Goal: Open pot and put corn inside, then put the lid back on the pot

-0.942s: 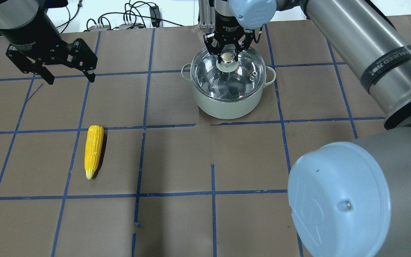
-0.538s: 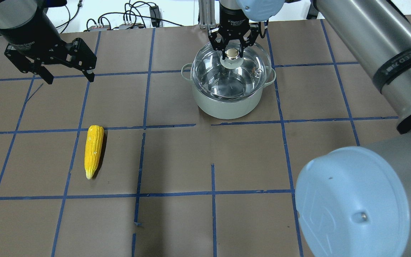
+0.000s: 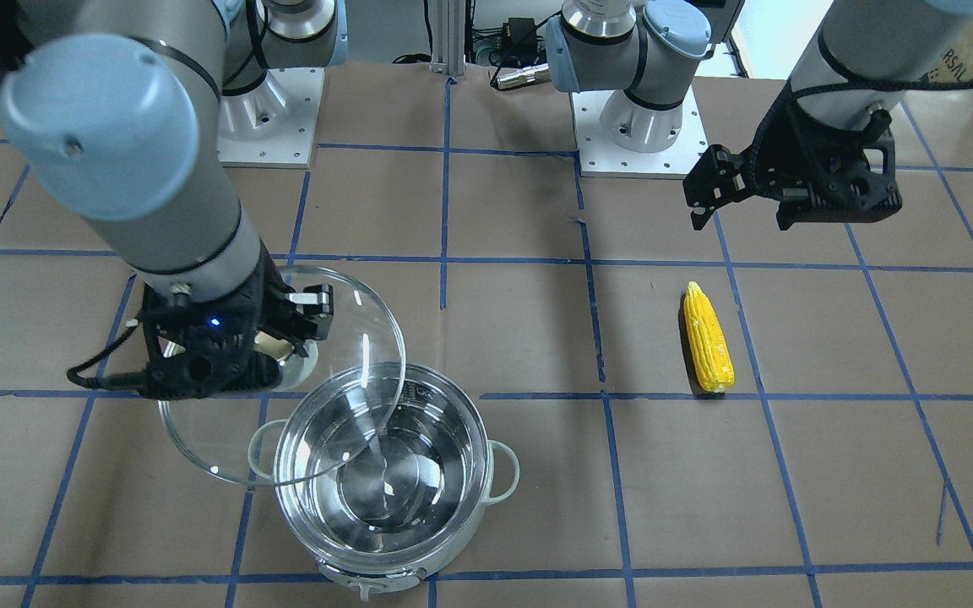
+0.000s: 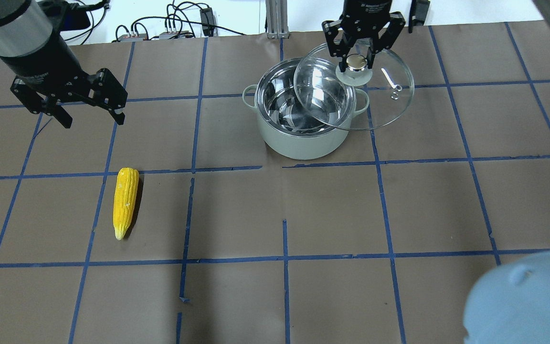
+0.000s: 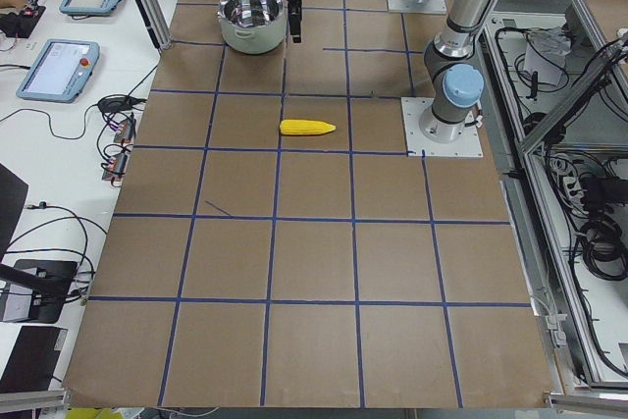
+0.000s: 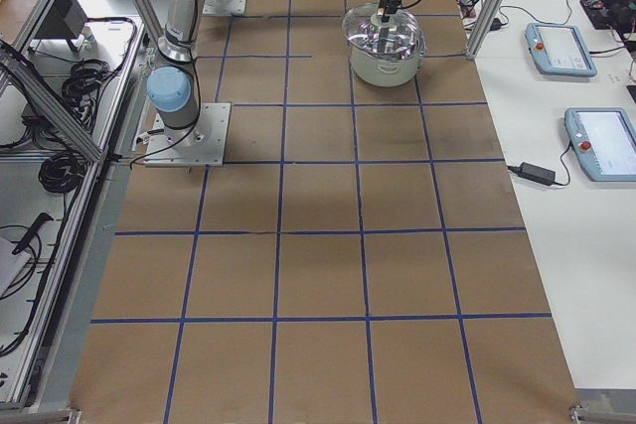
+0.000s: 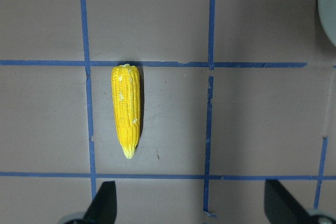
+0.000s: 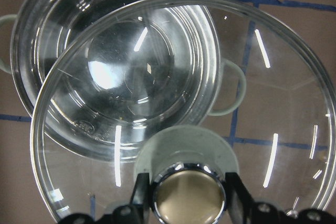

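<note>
The steel pot [image 4: 303, 141] stands open at the back of the table, close to the camera in the front view [image 3: 406, 564]. My right gripper [image 4: 357, 62] is shut on the knob of the glass lid [image 4: 380, 102] and holds it in the air, tilted, shifted to the pot's right and still overlapping its rim. The right wrist view shows the knob [image 8: 186, 195] between the fingers and the lid [image 8: 273, 145] above the pot [image 8: 63, 35]. The yellow corn [image 4: 126, 200] lies on the table at the left. My left gripper [image 4: 92, 117] is open and empty, above and behind the corn [image 7: 126, 109].
Brown paper with blue tape grid lines [image 4: 284, 258] covers the table. Cables and boxes [image 4: 170, 28] lie behind its far edge. The right arm's elbow [image 4: 528, 301] fills the lower right corner of the overhead view.
My right gripper has lifted the lid off the pot and carried it to the right. The left gripper has barely moved. The corn has not moved.
</note>
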You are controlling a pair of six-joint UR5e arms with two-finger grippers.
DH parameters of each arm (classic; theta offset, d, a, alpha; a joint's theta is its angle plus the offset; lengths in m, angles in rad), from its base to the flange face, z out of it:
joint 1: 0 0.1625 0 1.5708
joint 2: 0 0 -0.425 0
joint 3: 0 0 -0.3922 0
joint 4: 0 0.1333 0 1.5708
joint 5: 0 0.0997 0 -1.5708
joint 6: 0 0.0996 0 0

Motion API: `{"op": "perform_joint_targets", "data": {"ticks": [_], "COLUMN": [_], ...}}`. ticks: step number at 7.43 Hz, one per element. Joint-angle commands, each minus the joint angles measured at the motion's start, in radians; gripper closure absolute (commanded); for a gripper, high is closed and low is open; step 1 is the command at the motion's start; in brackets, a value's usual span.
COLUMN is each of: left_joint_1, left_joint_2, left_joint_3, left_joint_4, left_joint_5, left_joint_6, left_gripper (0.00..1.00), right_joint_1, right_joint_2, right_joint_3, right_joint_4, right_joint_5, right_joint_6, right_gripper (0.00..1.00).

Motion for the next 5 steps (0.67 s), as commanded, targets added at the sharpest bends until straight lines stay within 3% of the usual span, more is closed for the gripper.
{"op": "perform_joint_targets", "data": {"ticks": [1,4,5], "left_joint_1": [0.044,0.061,0.118], "left_joint_2": [-0.041,-0.147,-0.173], "left_joint_3": [-0.179,-0.317,-0.356], "left_joint_4": [0.229,0.481,0.532], "left_joint_5": [0.0,0.007,0.001], "left_joint_6": [0.066,0.183,0.206], "left_gripper": [0.0,0.0,0.0], "right_joint_1": [-0.1,-0.161,-0.161], "right_joint_2": [-0.143,-0.148,-0.147], "right_joint_3": [0.168,0.19,0.192], "right_joint_4": [-0.016,-0.029,-0.029], "right_joint_5": [0.004,-0.002,-0.005], "right_joint_6": [-0.072,-0.139,-0.139], "right_gripper": [0.64,0.64,0.64]}}
